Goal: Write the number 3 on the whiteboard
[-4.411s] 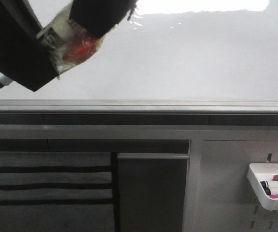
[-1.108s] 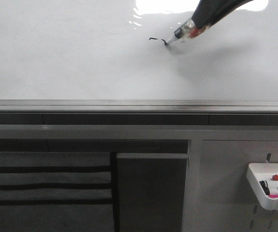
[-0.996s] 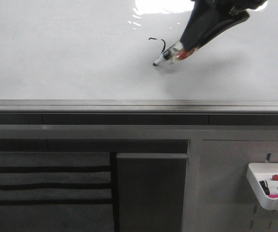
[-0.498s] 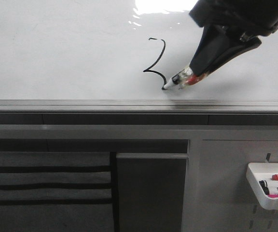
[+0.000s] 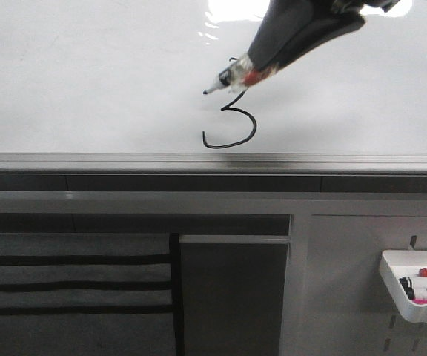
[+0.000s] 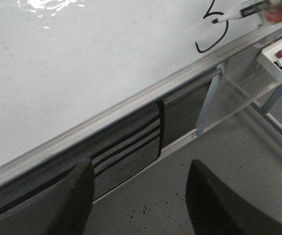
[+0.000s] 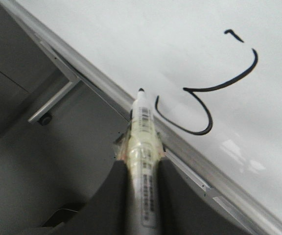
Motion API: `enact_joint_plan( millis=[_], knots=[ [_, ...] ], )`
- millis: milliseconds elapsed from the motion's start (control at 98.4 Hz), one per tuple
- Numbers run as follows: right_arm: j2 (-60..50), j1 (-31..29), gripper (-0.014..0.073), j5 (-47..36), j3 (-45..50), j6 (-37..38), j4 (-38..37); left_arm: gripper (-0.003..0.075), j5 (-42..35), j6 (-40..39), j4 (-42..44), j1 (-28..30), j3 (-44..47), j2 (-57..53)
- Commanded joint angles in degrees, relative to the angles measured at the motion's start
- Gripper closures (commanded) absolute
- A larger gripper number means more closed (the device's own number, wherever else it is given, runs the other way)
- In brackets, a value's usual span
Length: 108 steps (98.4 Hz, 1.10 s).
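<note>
While the right gripper (image 7: pixel 142 188) fingers (image 7: pixel 112 196) clench a marker (image 7: pixel 143 142), its black tip sits just off the number 3 (image 5: pixel 230 122), low on the whiteboard (image 5: pixel 87 81) above the grey edge rail (image 5: pixel 124 161). Front view hides the 3's top stroke behind the marker; right wrist view shows it whole. Left gripper (image 6: pixel 138 196) fingers spread, holding nothing. Marker tray (image 5: pixel 414 285) shows in the front and left wrist views.

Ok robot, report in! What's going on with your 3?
Right gripper shut on marker. Left gripper open. Number 3 drawn on whiteboard, tip lifted off. Nothing in the way.
</note>
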Motion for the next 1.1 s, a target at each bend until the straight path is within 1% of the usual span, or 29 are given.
enact_joint_plan(
  millis=[0, 122, 315, 417, 549, 701, 833, 864, 925, 1006, 1087],
  knots=[
    [-6.0, -0.3, 0.0607, 2.0, -0.6, -0.7, 1.4, 0.0332, -3.5, -0.5, -1.4, 0.2, -1.4, -0.6],
    [-11.7, -0.3, 0.0607, 4.2, 1.8, -2.3, 1.4, 0.0332, -3.5, -0.5, -1.4, 0.2, -1.4, -0.6],
    [-19.3, -0.3, 0.0607, 7.1, 6.5, -8.7, 1.4, 0.0332, -3.5, -0.5, -1.4, 0.2, -1.4, -0.6],
    [-22.2, -0.3, 0.0607, 7.5, 8.2, -11.6, 1.4, 0.0332, -7.7, -0.5, -1.4, 0.2, -1.4, -0.6],
    [-23.3, -0.3, 0.0607, 7.4, 8.5, -14.6, 1.2, 0.0332, -12.3, -0.5, -1.6, 0.2, -1.4, -0.6],
    [-23.1, -0.3, 0.0607, 7.1, 8.5, -21.2, 1.2, 0.0332, -12.9, -0.5, -1.9, 0.2, -1.4, -0.6],
    [-23.0, -0.3, 0.0607, 5.5, 8.5, -21.6, 1.2, 0.0332, -13.7, -0.2, -4.3, 0.0, -1.4, -0.5],
    [-23.0, -0.2, 0.0607, 5.1, 8.5, -23.0, 1.2, 0.0332, -13.5, 0.7, -4.5, -0.6, -1.4, -0.4],
    [-23.0, 0.2, 0.0607, 4.9, 8.5, -27.8, 1.3, 0.0332, -12.1, 5.3, -4.5, -2.1, -1.8, 0.1],
    [-22.8, 1.9, 0.0607, 3.9, 8.5, -35.2, 1.8, 0.0332, -8.3, 11.2, -5.2, -6.1, -3.2, 1.3],
    [-22.2, 4.4, 0.0607, 2.1, 8.5, -39.1, 2.3, 0.0332, -5.7, 17.8, -5.3, -11.3, -4.9, 3.2]
  ],
)
